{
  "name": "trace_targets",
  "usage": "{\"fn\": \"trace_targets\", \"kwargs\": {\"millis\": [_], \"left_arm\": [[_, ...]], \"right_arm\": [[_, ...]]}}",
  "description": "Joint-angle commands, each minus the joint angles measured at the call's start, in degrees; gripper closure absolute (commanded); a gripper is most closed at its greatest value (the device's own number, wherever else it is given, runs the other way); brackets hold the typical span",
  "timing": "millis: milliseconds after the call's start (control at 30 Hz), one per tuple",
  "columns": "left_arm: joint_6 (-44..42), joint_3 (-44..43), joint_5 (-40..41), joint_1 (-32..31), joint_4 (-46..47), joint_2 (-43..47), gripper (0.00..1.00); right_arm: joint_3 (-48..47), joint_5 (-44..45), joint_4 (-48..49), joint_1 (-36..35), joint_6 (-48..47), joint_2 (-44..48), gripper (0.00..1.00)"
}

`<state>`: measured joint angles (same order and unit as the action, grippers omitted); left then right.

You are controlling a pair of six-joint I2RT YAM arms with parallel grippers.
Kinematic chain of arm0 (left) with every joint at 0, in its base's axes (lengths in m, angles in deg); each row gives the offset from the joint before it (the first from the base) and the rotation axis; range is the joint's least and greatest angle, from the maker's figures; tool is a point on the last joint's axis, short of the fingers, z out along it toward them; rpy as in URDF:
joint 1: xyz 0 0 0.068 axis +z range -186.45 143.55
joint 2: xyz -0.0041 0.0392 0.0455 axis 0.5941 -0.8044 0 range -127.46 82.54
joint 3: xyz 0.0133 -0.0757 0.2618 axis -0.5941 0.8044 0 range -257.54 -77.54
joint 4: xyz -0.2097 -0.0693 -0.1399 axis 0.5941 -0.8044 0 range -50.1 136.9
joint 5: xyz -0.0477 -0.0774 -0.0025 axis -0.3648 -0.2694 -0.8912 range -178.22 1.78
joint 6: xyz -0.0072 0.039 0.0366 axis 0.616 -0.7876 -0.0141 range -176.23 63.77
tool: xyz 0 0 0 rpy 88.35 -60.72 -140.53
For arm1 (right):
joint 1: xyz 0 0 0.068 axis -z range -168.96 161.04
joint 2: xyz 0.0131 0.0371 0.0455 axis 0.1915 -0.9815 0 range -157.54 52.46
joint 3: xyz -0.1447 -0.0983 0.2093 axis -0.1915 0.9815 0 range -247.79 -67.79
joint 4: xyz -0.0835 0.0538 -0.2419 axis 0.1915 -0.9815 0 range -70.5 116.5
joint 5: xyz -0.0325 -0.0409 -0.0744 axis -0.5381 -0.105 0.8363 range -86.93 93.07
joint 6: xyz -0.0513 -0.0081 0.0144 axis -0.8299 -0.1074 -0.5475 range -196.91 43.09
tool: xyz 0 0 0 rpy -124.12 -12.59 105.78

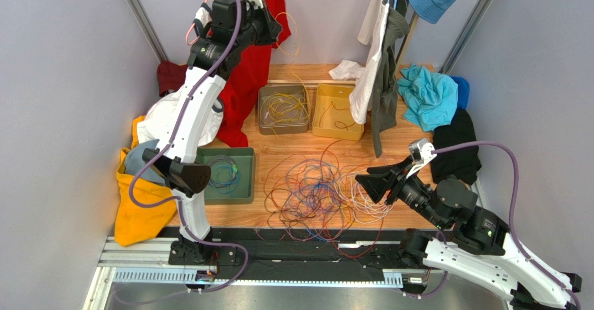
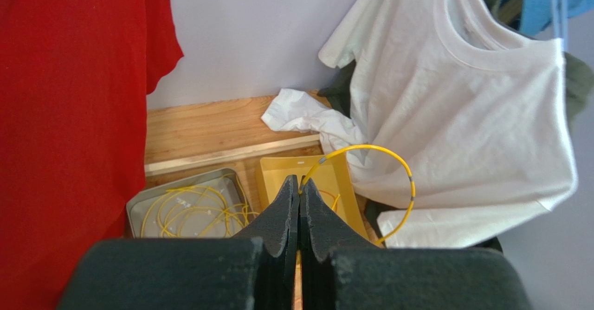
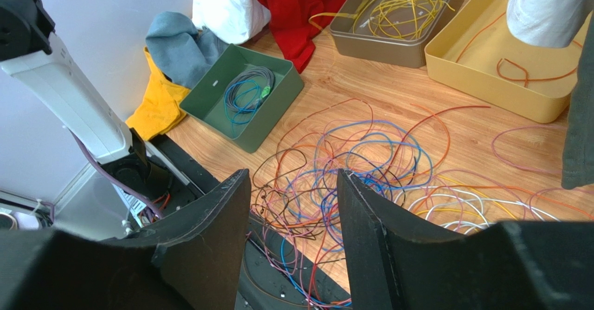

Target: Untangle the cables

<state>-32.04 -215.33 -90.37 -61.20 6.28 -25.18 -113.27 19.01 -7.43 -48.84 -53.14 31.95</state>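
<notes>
A tangle of cables [image 1: 317, 192] in orange, blue, purple, red and white lies on the wooden table near its front edge, and some strands spill over onto the black rail; it also shows in the right wrist view as the cables [image 3: 362, 153]. My left gripper [image 1: 273, 28] is raised high at the back in front of the red shirt. It [image 2: 300, 182] is shut on a yellow cable [image 2: 394, 158] that arcs out to the right and hangs down. My right gripper [image 1: 367, 182] hovers over the right side of the tangle. It [image 3: 293, 179] stands open with nothing between its fingers.
A grey tray [image 1: 283, 130] holds yellow cables. A yellow tray [image 1: 334, 135] holds orange ones. A green tray [image 1: 226, 199] holds a blue, grey and green coil. A red shirt [image 1: 254, 66] and white shirt [image 1: 373, 52] hang at the back. Teal [image 1: 429, 94], black [image 1: 457, 143] and yellow [image 1: 139, 205] clothes line the sides.
</notes>
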Motion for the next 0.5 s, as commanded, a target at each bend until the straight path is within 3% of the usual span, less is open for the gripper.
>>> {"fn": "trace_targets", "kwargs": {"millis": [0,467], "left_arm": [[2.09,-1.68,-3.82,2.07,7.29,-3.98,1.00],[0.16,-2.92,-1.80,4.89,10.65,-5.83,1.00]], "right_arm": [[1.44,0.14,1.41,-0.15,-1.27,-0.14,0.48],[3.28,-0.39,4.05,-0.15,-2.94,-2.95,0.48]]}}
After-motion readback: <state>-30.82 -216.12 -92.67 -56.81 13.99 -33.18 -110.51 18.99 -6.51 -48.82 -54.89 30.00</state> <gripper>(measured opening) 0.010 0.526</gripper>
